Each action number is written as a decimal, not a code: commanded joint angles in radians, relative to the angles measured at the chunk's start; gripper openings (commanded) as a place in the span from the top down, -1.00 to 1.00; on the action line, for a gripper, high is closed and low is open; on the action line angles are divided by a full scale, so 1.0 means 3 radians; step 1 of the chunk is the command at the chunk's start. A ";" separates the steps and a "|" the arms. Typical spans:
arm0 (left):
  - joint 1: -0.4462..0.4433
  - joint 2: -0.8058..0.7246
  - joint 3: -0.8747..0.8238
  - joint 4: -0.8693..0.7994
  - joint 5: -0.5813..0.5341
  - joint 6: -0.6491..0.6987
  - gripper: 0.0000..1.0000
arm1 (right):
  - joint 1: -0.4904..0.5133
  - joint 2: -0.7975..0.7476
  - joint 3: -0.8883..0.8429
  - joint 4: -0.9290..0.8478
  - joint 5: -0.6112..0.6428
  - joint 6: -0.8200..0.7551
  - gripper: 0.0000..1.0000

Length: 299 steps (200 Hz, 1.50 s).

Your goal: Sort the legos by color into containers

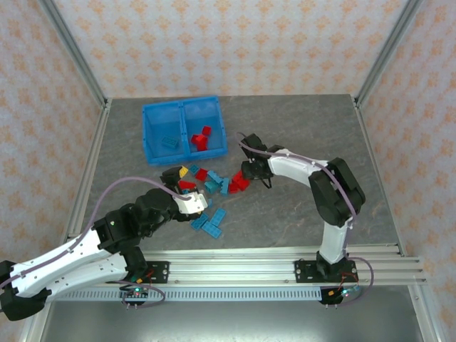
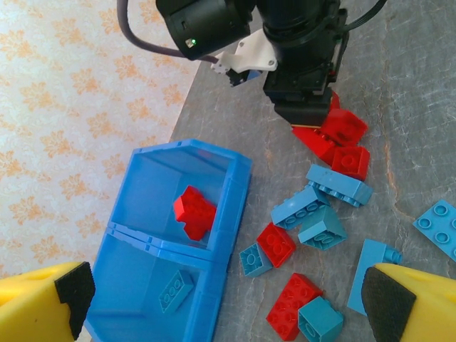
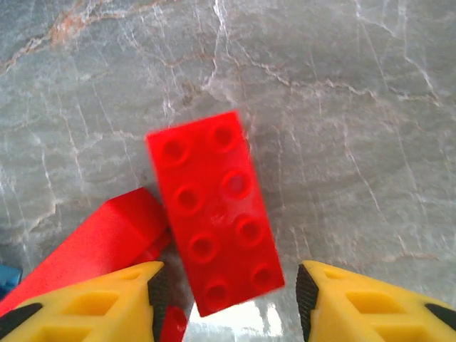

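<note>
The blue bin [image 1: 184, 107] has two containers: the left one holds a teal lego [image 1: 169, 142], the right one red legos [image 1: 201, 137]. Red and teal legos [image 1: 210, 187] lie scattered on the table in front of the bin. My right gripper [image 1: 246, 174] is low at the pile's right end. Its jaws straddle the near end of a red two-by-four lego [image 3: 214, 214], slightly skewed, with narrow gaps on both sides. A second red lego [image 3: 100, 242] lies just to its left. My left gripper [image 2: 231, 306] is wide open above the pile beside the bin [image 2: 229, 206], holding nothing.
More teal legos [image 1: 210, 222] lie near the table's front edge. Metal frame posts stand at the table's back corners, and an aluminium rail [image 1: 285, 256] runs along the front. In the left wrist view the right arm [image 2: 299, 64] is just beyond the pile.
</note>
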 commanded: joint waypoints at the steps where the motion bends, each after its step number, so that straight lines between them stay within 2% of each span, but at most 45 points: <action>1: 0.0016 -0.0037 0.0076 -0.0045 0.0011 0.0015 -0.99 | -0.0004 0.0167 0.0072 -0.0125 -0.0041 -0.0093 -0.09; 77: 0.0015 -0.0022 0.0077 -0.0050 0.0019 0.0021 -0.99 | -0.0036 0.0455 0.0235 -0.0329 -0.0094 -0.0070 0.04; 102: 0.0015 -0.0018 0.0076 -0.0050 0.0027 0.0017 -0.99 | -0.0064 0.0400 0.0165 -0.0337 -0.0015 0.0006 0.30; 116: 0.0017 -0.0026 0.0074 -0.0052 0.0029 0.0013 -0.99 | -0.0067 0.0186 0.0106 -0.0312 0.0011 0.0050 0.42; 137: 0.0011 -0.0076 0.0074 -0.0050 0.0094 0.0003 -0.99 | -0.0069 -0.0343 -0.0023 -0.0234 0.0068 0.0109 0.42; 170: 0.0018 -0.0336 0.0009 0.0013 0.0514 0.0038 -0.99 | -0.0025 -0.1263 -0.0288 -0.0128 0.0017 0.0253 0.43; 189: 0.0019 -0.0452 -0.0036 0.0128 0.0493 0.0011 -0.99 | 0.0225 -0.1621 -0.0298 -0.0132 0.0039 0.0267 0.42; 204: 0.0052 -0.0481 -0.0026 0.0222 0.0322 -0.0124 -0.99 | 0.0594 -0.1702 -0.0153 -0.0078 0.0129 0.0262 0.41; 225: 0.0195 -0.0517 -0.0027 0.0459 -0.0016 -0.0409 -0.99 | 0.0958 -0.1400 0.0279 -0.0020 0.0182 0.0239 0.40; 242: 0.0322 -0.0538 -0.0025 0.0582 -0.0255 -0.0580 -0.99 | 0.1058 -0.0922 0.0828 -0.0082 0.0263 0.0194 0.41; 267: 0.0421 -0.0526 -0.0025 0.0586 -0.0460 -0.0578 -0.99 | 0.0973 -0.0081 0.1828 -0.0370 0.0697 0.0192 0.41; 299: 0.0443 -0.0459 0.0004 0.0519 -0.0652 -0.0472 -0.99 | 0.0632 0.0979 0.3069 -0.0804 0.0720 0.0309 0.42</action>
